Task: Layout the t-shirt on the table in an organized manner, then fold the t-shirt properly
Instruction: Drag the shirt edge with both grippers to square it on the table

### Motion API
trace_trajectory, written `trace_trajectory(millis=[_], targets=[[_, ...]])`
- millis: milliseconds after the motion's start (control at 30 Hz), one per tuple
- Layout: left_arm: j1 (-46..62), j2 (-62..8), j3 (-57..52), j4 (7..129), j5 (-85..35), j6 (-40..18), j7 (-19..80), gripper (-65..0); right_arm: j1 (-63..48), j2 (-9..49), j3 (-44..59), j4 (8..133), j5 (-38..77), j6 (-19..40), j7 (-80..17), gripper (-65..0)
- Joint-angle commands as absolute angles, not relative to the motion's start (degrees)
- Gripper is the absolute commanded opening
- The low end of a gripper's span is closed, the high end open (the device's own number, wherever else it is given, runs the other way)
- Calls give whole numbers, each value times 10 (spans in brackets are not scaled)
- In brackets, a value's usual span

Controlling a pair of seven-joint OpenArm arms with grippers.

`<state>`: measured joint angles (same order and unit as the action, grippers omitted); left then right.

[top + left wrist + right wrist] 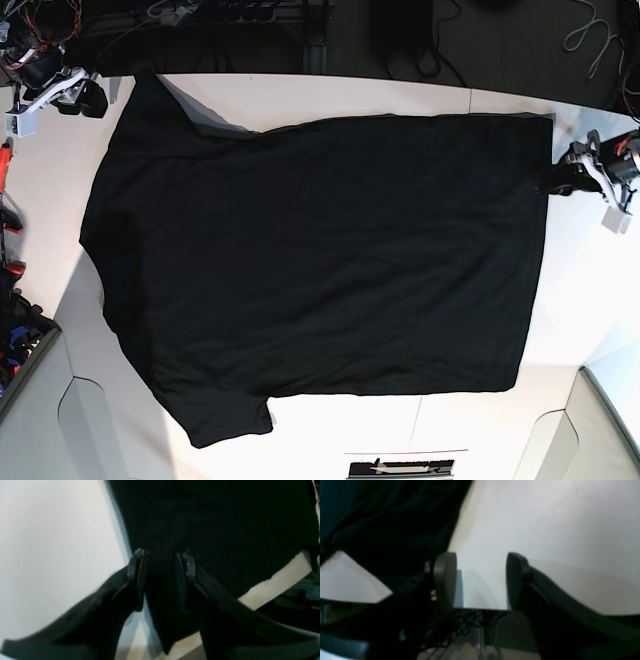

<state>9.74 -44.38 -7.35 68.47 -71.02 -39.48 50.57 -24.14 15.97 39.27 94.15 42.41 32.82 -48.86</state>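
The black t-shirt (320, 260) lies spread flat on the white table (590, 300), hem toward the right and sleeves toward the left. My left gripper (553, 181) sits at the hem's upper right corner. In the left wrist view its jaws (161, 563) stand apart, with the edge of the t-shirt (212, 530) lying between and under them. My right gripper (97, 100) hovers by the upper left sleeve. In the right wrist view it (481, 580) is open with only bare table (545, 517) between its fingers, and the t-shirt (382, 517) lies just to its left.
Cables and dark gear (260, 20) run along beyond the table's far edge. Red and blue tools (12, 330) sit off the left side. The table front has angled cut-outs at both corners (600, 420), and a small dark device (400, 467) rests at the front edge.
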Motion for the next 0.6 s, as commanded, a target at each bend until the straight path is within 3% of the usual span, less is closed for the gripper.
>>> trace_trajectory(millis=[0, 200, 367, 567], targets=[[98, -454, -80, 691, -722, -400, 495, -415, -242, 161, 396, 949, 432, 331, -490, -329], [121, -432, -80, 689, -693, -400, 477, -407, -234, 134, 381, 949, 439, 333, -495, -329], [124, -425, -92, 682, -651, -400, 463, -357, -233, 123, 359, 949, 440, 334, -495, -329], [128, -425, -172, 682, -667, -400, 486, -357, -234, 122, 320, 949, 439, 334, -496, -329]])
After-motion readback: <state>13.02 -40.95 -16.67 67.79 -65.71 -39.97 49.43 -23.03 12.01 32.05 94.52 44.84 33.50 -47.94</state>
